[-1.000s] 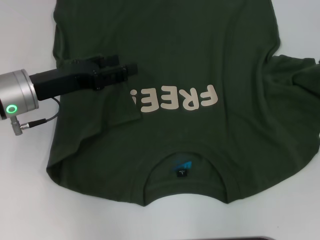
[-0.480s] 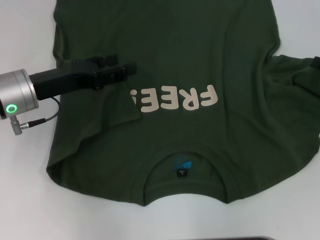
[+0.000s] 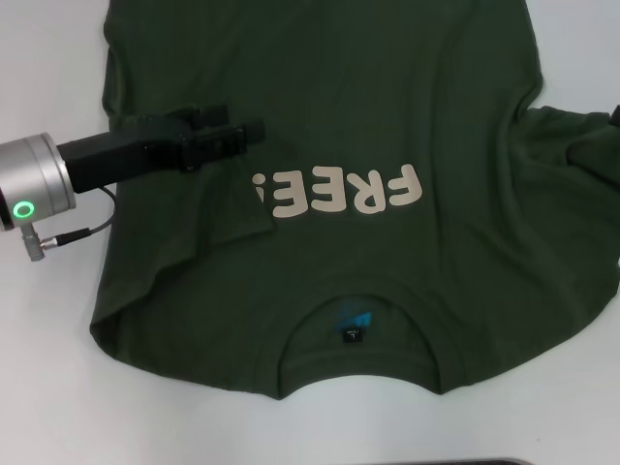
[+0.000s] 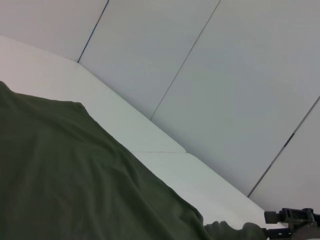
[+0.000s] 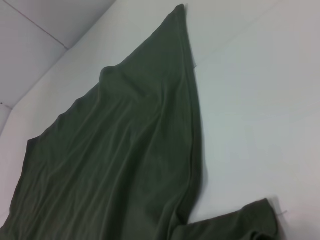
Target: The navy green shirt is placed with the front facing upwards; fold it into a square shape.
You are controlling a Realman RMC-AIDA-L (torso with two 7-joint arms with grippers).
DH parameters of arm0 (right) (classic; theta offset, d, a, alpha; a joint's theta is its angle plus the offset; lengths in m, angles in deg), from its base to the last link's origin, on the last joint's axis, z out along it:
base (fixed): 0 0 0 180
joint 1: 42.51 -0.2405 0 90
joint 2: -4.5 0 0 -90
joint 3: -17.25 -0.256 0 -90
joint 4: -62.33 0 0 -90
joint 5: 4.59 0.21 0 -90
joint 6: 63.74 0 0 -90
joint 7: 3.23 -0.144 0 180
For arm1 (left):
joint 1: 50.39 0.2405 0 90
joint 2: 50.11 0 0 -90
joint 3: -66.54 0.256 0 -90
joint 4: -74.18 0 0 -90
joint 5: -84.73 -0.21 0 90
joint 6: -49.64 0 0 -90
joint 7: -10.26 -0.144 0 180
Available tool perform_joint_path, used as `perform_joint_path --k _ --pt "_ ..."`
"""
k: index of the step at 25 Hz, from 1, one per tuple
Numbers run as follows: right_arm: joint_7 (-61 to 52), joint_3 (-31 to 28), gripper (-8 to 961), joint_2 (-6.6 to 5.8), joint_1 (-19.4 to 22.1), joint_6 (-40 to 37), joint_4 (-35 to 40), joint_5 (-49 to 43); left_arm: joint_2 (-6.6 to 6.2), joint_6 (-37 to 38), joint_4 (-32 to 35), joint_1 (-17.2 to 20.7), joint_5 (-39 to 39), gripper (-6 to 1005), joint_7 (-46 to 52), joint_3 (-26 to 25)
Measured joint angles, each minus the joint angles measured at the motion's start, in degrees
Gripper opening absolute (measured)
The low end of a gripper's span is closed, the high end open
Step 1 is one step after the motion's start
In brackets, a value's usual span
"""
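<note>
The navy green shirt (image 3: 387, 116) lies front up on the white table, with pale block letters (image 3: 339, 192) on the chest and the neck label (image 3: 351, 334) near the front edge. Its left side is folded inward, and that flap (image 3: 213, 223) covers part of the last letter. My left gripper (image 3: 254, 131) reaches in from the left, low over the folded flap. My right gripper (image 3: 615, 116) barely shows at the right edge by the rumpled right sleeve (image 3: 572, 145). The shirt also shows in the left wrist view (image 4: 75, 180) and the right wrist view (image 5: 125, 150).
White table (image 3: 48, 387) surrounds the shirt on the left, front and far right. A cable (image 3: 73, 232) hangs from my left wrist beside the shirt's edge. Grey wall panels (image 4: 225, 75) stand behind the table. The right gripper shows far off in the left wrist view (image 4: 295, 220).
My left gripper has stayed still over the shirt. A bit of my right gripper is still in view at the right edge. The shirt has not moved.
</note>
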State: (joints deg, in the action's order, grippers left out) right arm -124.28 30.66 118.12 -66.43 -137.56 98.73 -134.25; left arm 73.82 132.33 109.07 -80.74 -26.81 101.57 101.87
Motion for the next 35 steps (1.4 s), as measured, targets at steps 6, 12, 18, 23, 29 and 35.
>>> perform_joint_path --k 6,12,18,23,29,35 --pt "0.9 0.2 907 0.93 -0.5 1.4 -0.1 -0.1 0.00 0.0 0.0 -0.2 0.0 796 -0.1 0.0" --pt "1.8 0.4 898 1.37 -0.5 1.9 -0.1 0.0 0.00 -0.1 0.0 -0.2 0.0 796 -0.6 0.0" --pt "2.7 0.4 841 1.22 -0.5 -0.6 -0.1 0.1 0.00 -0.1 0.1 -0.3 0.1 795 -0.6 0.0" --pt "3.3 0.5 794 0.81 -0.6 -2.8 -0.1 0.1 0.00 -0.1 0.2 0.0 0.1 795 -0.6 -0.2" --pt "3.4 0.5 440 0.78 -0.7 -2.8 -0.1 0.1 0.00 -0.6 0.2 0.0 0.1 796 -0.6 -0.3" --pt "3.3 0.3 184 0.69 -0.7 -2.8 -0.1 0.1 -0.04 -0.7 0.2 -0.1 0.1 796 -0.7 -0.3"
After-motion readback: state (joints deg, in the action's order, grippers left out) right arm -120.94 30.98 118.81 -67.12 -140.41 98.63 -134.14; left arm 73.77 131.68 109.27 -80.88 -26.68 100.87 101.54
